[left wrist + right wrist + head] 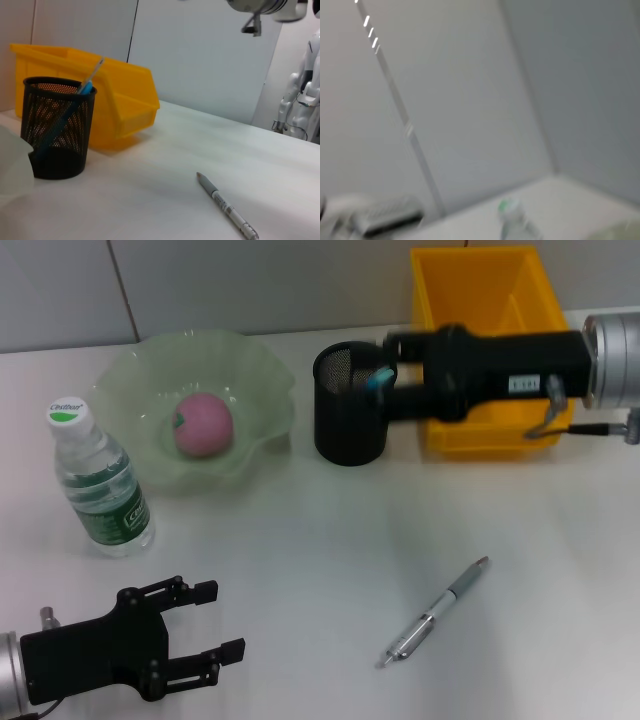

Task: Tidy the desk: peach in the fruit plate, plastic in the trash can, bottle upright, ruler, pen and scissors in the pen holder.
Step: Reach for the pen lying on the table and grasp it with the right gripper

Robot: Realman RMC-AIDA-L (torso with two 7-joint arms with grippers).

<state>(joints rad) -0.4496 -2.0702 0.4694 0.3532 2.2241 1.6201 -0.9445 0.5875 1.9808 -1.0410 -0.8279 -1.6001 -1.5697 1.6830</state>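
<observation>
The right gripper [392,375] moved well above the black wire-mesh pen holder [347,425], fingers spread with nothing between them. The left gripper [214,624] rested open over the white desk [330,540]. The silver pen [436,612] lay loose nearby.

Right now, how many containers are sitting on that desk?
3: the fruit plate at the left holding the peach, the pen holder in the middle, and the trash can behind the right gripper.
</observation>
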